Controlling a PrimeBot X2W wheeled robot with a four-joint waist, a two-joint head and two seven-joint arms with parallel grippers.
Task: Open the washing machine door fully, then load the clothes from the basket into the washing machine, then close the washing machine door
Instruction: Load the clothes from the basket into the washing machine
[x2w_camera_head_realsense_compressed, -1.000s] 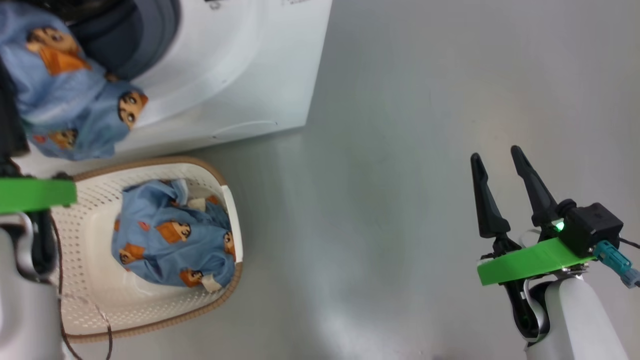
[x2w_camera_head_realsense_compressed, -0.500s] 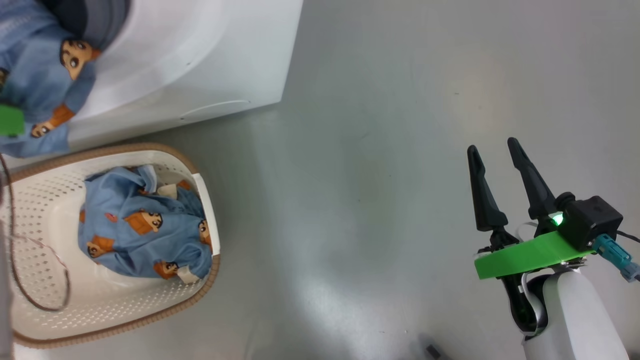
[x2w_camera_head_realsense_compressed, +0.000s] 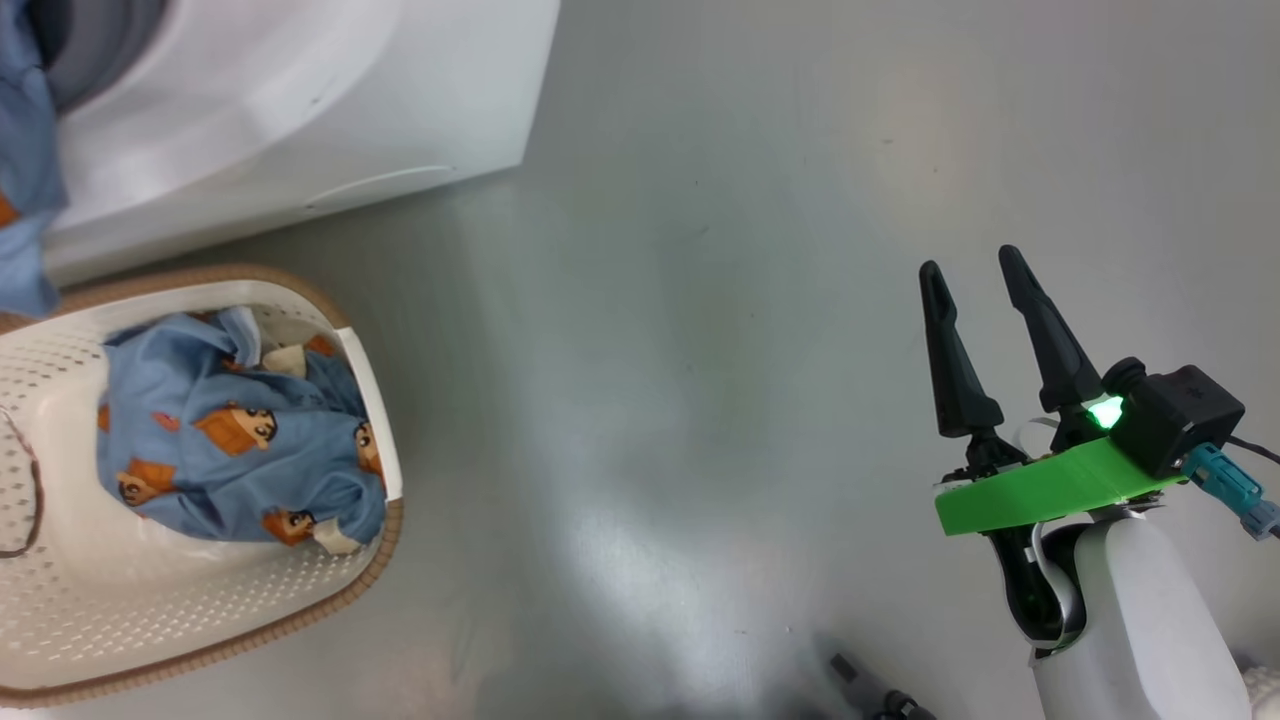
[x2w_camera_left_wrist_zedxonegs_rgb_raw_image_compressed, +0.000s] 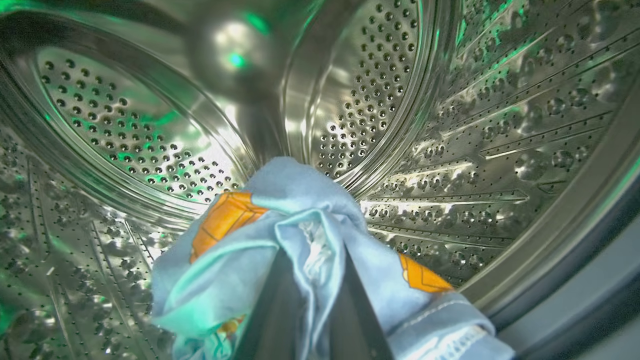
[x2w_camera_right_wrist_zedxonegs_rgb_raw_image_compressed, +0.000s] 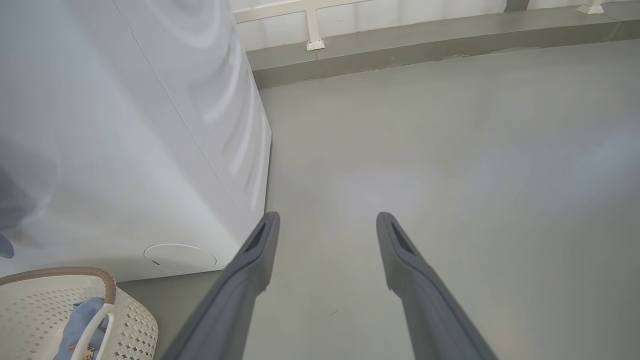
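Inside the drum, L gripper squeezes blue clothes; R gripper at 4 o'clock, fingers apart.

The big white front-loading washing machine stands at the far left on the smooth grey floor. The small cream perforated plastic basket sits on the floor just near of it, at the left. A heap of light blue printed fabric clothes lies in the basket, against its right end. Another light blue printed garment is inside the machine's perforated steel drum, pinched between the fingers of the left gripper. The right gripper hangs over bare floor, well apart to the right of basket and machine, fingers spread. A low grey kerb runs along the floor's far edge.
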